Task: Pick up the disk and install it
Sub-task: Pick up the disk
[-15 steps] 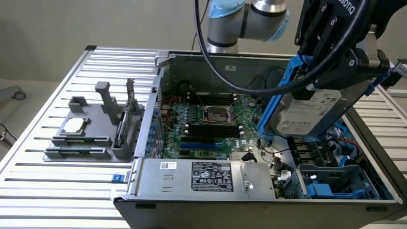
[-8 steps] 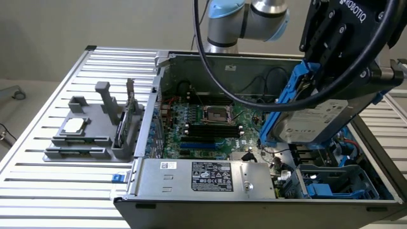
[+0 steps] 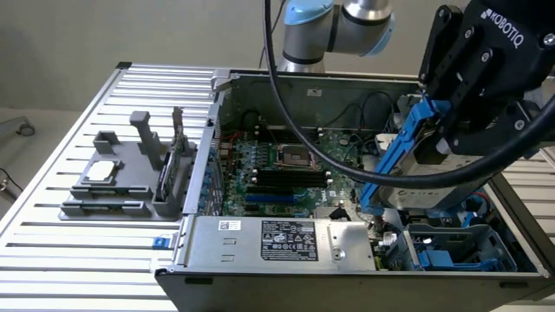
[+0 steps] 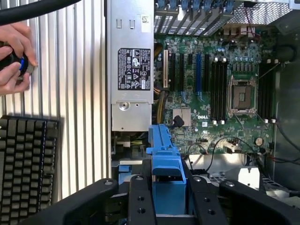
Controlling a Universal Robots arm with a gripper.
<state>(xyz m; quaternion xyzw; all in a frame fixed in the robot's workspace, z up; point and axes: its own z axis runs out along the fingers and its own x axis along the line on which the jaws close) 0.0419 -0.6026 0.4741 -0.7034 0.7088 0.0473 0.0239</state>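
Observation:
My black gripper (image 3: 446,130) is shut on the disk (image 3: 420,175), a silver-grey drive edged by a blue carrier frame (image 3: 401,153). I hold it tilted on edge above the exterior view's right side of the open computer case (image 3: 312,81). It hangs just over the drive bay with blue rails (image 3: 459,250). In the wrist view the blue frame (image 4: 165,159) sits clamped between my two fingers (image 4: 140,201), with the motherboard (image 4: 220,79) beyond it. The drive's label face is partly hidden.
The grey labelled power-supply box (image 3: 277,240) (image 4: 131,61) lies along the case's near edge. A grey fixture (image 3: 121,175) with a small silver chip stands on the slatted table (image 3: 52,260) at the exterior view's left. A keyboard (image 4: 28,164) and a person's hand (image 4: 14,56) lie beside the case.

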